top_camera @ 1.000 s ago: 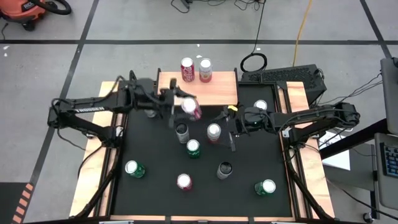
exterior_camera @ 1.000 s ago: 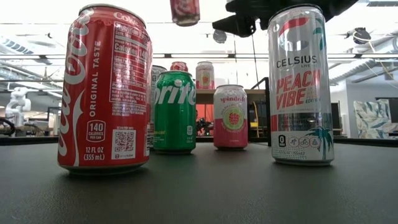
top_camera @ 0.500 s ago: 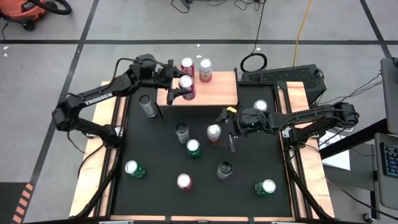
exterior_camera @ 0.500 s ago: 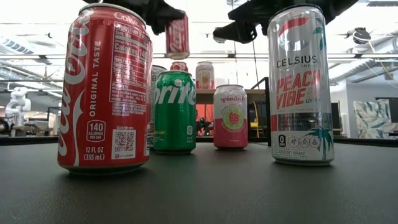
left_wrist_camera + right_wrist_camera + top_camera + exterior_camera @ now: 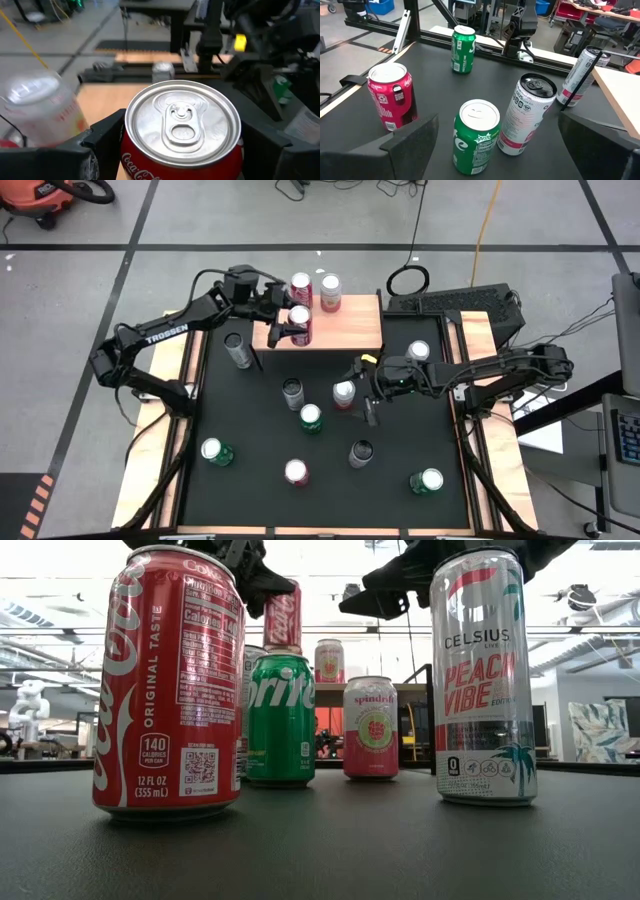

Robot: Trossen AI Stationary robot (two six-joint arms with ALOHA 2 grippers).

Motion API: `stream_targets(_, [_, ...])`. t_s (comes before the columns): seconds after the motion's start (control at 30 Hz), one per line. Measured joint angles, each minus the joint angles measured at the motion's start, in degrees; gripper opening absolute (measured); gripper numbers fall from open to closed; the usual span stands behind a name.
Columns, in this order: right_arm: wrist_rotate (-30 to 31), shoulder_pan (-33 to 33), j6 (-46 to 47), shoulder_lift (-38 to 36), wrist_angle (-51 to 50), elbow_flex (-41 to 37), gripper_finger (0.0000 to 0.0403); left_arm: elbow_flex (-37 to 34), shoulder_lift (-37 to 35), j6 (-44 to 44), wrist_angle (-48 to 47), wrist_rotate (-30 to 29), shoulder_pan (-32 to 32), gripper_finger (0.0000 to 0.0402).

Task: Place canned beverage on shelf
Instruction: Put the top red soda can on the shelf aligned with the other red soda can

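My left gripper (image 5: 292,328) is shut on a red Coca-Cola can (image 5: 299,315), which hangs over the left part of the shelf (image 5: 350,325), a light wood top at the table's far edge. Two more cans (image 5: 301,288) (image 5: 329,292) stand on the shelf's far side. In the low view the held can (image 5: 283,618) shows above the Sprite can (image 5: 280,720). My right gripper (image 5: 366,388) stands open over the black mat (image 5: 250,490), beside a pink can (image 5: 343,392), with nothing between its fingers. My left gripper pinches the can's side wall (image 5: 131,152) just below the top rim, one finger (image 5: 97,147) on each side. The fingers come nearly level from the table's left. The can stands upright with its tab (image 5: 181,112) up, clear above the shelf.
Several cans stand on the mat: a Sprite (image 5: 311,418), a dark-topped can (image 5: 292,390), a slim can (image 5: 237,350), others nearer the front (image 5: 296,471) (image 5: 428,481). In the right wrist view a Sprite (image 5: 476,135) and a white-pink can (image 5: 527,115) stand just ahead.
My left gripper has carried the can from over the mat toward the far edge and now has it above the shelf's left part. It has also come down a little. The can was tipped and now stands upright. My right gripper has kept still.
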Motion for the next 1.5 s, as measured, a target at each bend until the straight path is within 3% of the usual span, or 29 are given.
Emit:
stream_targets(0.13, [0.0,0.0,0.0,0.0,0.6,0.0,0.0389,0.0,0.1,1.1,-3.3,0.6,-0.1,0.0297])
stream_targets(0.5, [0.0,0.0,-0.8,0.0,5.3,0.0,0.0389,0.0,1.8,1.5,1.1,0.5,1.2,0.0298])
stream_targets(0.7, [0.0,0.0,-1.8,0.0,4.9,0.0,0.0389,0.0,4.8,-1.4,5.0,-2.3,1.3,0.0298])
stream_targets(1.07, [0.0,0.0,-2.1,0.0,2.2,0.0,0.0389,0.0,6.1,1.8,4.0,-5.3,1.8,0.0298])
stream_targets(1.33, [0.0,0.0,-2.1,0.0,-0.3,0.0,0.0389,0.2,1.1,3.3,4.5,-4.5,1.9,0.0298])
stream_targets(1.5, [0.0,0.0,-2.2,0.0,-0.3,0.0,0.0389,0.1,2.7,4.4,3.6,-1.3,2.8,0.0298])
